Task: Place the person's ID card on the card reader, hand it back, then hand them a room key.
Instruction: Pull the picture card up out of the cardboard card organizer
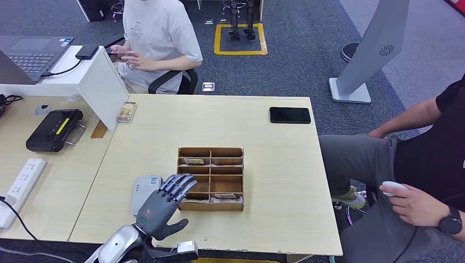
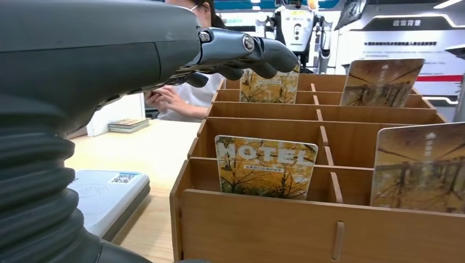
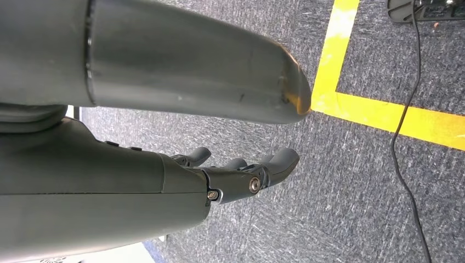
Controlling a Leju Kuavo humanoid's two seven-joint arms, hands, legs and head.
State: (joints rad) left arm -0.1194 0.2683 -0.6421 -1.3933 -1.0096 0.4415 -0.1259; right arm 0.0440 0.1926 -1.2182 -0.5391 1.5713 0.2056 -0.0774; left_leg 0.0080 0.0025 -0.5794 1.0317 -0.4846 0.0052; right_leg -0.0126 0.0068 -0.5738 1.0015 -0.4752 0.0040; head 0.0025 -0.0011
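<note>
Several room key cards point(image 2: 266, 166) stand upright in the wooden organizer point(image 1: 211, 178) on the bench point(image 1: 274, 164), and the left hand point(image 1: 164, 201) hovers at the organizer's near left corner with its fingers point(image 1: 180, 185) spread over the left column of compartments. It holds nothing and, as far as the head view shows, touches nothing. From the left wrist view the fingertips point(image 2: 257, 52) sit above a card in a farther compartment point(image 2: 269, 86), while the card printed "HOTEL" leans in the nearer one.

No ID card is visible on the card reader point(image 1: 143, 192), which lies just beside the organizer on the left, partly under the hand. So the step in hand looks like picking a room key.

To do it well, the hand should drop onto one card only, thumb on one face and a finger on the other, and pinch the exposed top edge. The dividers are close, so spread fingers risk catching the wood or tipping the organizer; narrowing them first would help. Lift straight up until the card clears the wall.

Hanging by the robot's side over the carpet point(image 3: 356, 181), the right hand point(image 3: 236, 175) has loosely extended fingers and is empty.

A seated person point(image 1: 417, 170) waits at the bench's right side.
</note>
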